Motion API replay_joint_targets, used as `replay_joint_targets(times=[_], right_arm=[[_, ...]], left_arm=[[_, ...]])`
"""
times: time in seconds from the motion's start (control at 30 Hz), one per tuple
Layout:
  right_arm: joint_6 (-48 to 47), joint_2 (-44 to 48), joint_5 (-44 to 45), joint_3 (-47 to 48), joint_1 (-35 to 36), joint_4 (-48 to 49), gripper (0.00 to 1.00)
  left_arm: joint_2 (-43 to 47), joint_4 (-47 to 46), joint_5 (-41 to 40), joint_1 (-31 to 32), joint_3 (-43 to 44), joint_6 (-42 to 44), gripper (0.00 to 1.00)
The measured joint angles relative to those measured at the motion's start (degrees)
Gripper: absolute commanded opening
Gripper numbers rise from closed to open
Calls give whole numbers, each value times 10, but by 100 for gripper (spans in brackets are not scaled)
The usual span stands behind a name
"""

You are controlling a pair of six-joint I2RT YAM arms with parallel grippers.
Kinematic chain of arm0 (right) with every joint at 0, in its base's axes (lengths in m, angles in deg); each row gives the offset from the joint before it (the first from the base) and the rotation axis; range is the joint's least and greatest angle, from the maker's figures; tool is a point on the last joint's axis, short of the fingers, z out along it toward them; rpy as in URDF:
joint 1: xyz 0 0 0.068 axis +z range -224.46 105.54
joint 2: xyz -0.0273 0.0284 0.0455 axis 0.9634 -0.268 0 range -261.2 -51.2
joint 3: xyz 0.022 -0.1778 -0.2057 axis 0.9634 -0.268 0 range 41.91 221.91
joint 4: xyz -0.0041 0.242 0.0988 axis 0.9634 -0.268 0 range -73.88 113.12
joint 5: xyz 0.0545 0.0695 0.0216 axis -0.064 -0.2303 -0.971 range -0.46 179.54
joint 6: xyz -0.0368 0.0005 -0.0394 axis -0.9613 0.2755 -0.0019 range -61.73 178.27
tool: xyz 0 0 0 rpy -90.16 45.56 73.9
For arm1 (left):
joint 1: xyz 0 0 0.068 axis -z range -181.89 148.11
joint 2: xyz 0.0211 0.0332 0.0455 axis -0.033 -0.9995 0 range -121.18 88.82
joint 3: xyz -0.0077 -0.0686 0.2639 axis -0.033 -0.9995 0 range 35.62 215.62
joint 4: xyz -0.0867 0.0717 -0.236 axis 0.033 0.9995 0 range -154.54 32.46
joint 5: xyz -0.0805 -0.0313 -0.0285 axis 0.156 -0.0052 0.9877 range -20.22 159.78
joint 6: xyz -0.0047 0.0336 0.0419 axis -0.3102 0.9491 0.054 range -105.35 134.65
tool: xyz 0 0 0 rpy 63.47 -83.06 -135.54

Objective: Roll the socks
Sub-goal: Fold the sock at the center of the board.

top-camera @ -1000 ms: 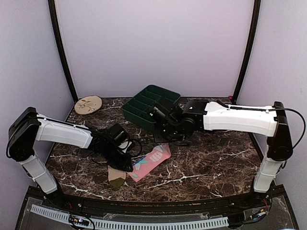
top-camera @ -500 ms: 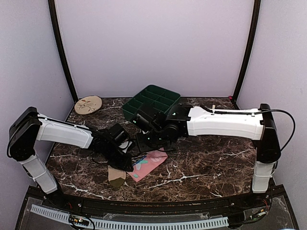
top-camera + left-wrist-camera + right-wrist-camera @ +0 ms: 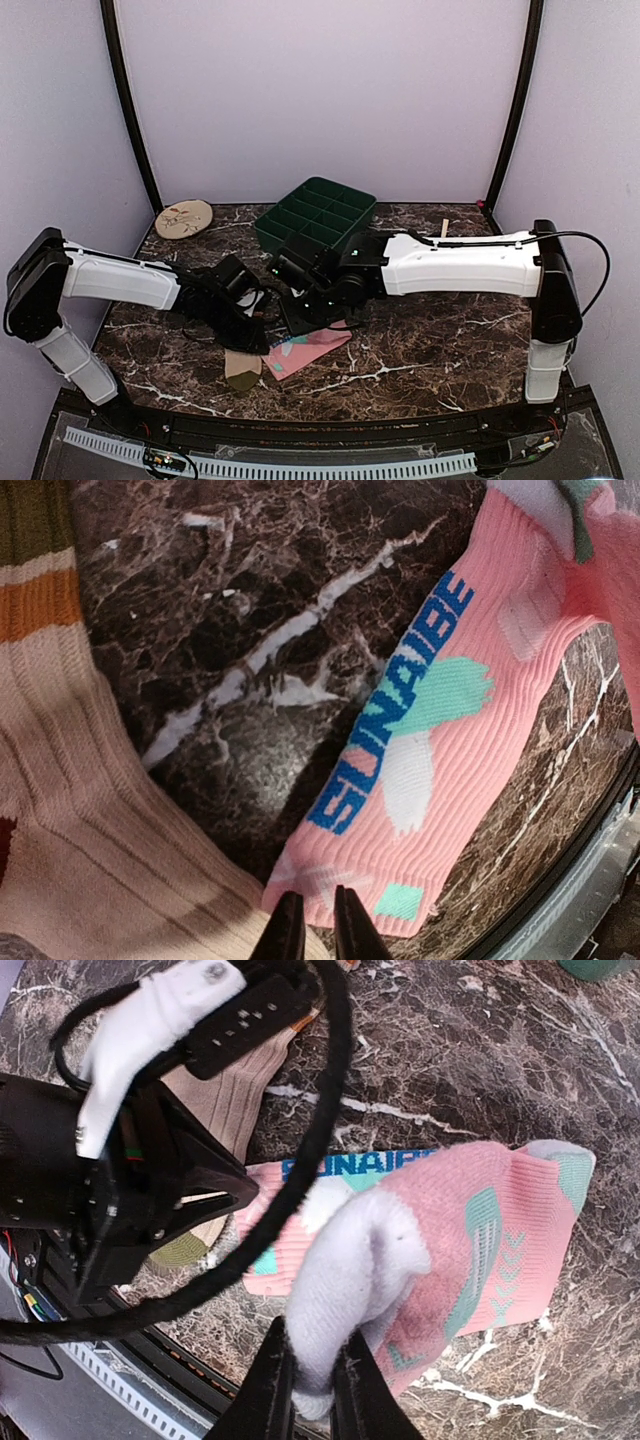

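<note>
The pink sock [image 3: 318, 347] lies on the marble, with blue lettering and teal and white patches [image 3: 440, 710]. My right gripper [image 3: 312, 1380] is shut on its white toe, which is lifted and folded back over the sock's body [image 3: 480, 1250]. In the left wrist view my left gripper [image 3: 318, 925] is pinched on the cuff corner of the same sock, where the fabric puckers. The beige striped sock [image 3: 80, 810] lies flat just left of it, olive toe near the table's front [image 3: 242, 368]. In the top view both grippers, left [image 3: 258, 335] and right [image 3: 300, 318], sit close together.
A dark green compartment tray [image 3: 345, 195] stands at the back centre. At the back left lies a round beige disc [image 3: 184, 217]. The left arm's black wrist and cable [image 3: 130, 1180] crowd the right wrist view. The table's front edge is close to the socks.
The right arm has swept left toward the left gripper, carrying the pink sock's toe end and folding the sock shorter. The left jaws have narrowed slightly on the cuff.
</note>
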Motion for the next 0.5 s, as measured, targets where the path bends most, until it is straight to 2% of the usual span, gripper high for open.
replay_joint_targets(times=[0.27, 0.5], right_arm=[[-3, 0, -5, -3, 2, 10, 11], [-13, -7, -17, -2, 16, 17, 12]], left_arm=[[56, -3, 0, -16, -24, -15, 15], [59, -13, 14, -35, -44, -33, 12]])
